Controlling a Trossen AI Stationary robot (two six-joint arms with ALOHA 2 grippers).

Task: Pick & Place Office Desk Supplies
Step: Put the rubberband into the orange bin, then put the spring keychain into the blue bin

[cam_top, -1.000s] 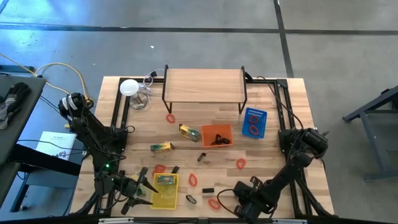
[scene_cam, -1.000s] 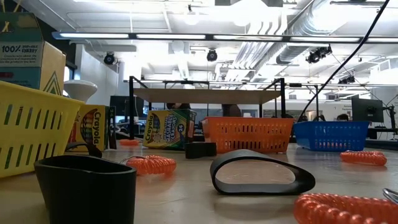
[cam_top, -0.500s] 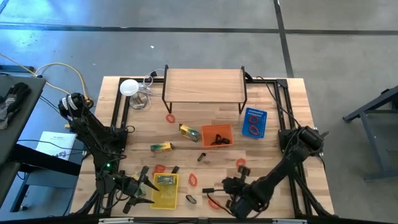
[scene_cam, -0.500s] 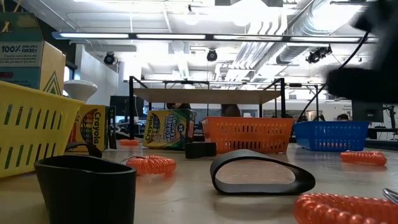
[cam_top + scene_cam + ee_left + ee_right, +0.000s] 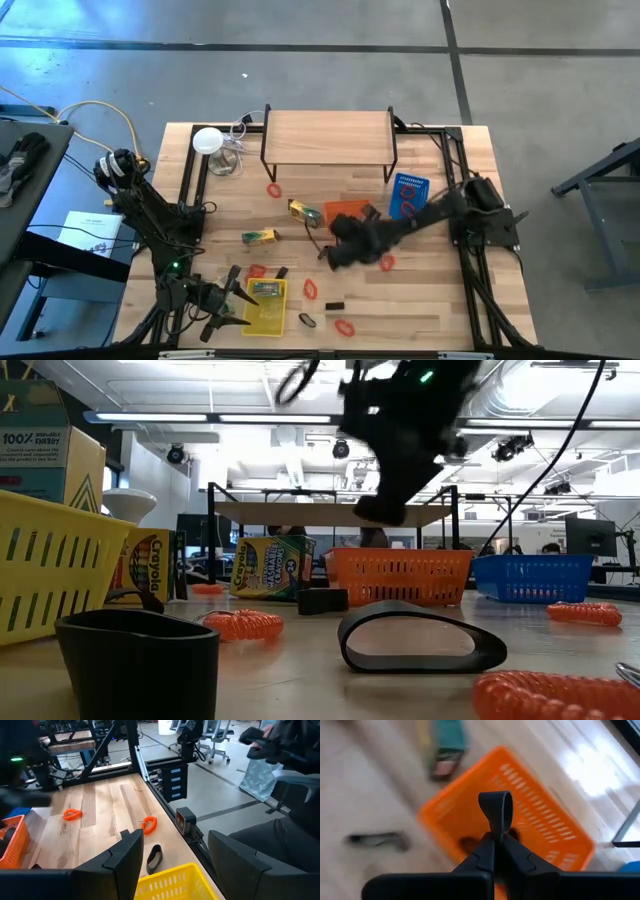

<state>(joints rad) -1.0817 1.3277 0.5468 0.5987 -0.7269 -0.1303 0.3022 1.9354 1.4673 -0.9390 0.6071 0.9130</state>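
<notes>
Right gripper [image 5: 338, 258] hangs over the table mid, just before the orange plastic basket [image 5: 352, 214], pinching a black loop clip [image 5: 496, 809]. Blue plastic basket [image 5: 409, 196] sits right of the orange one, both before the wooden riser shelf [image 5: 328, 137]. Left gripper [image 5: 232, 297] waits at the near-left edge, beside the yellow plastic basket [image 5: 265, 308].

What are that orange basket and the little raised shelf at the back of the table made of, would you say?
The orange basket looks like moulded plastic: uniform bright colour and slotted walls, plain in the low view. The raised shelf seems to have a pale wood top with visible grain, matt, on thin black legs that are probably metal.

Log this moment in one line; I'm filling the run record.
right gripper: shut on black clip | over orange basket | left gripper: open, by yellow basket
</notes>
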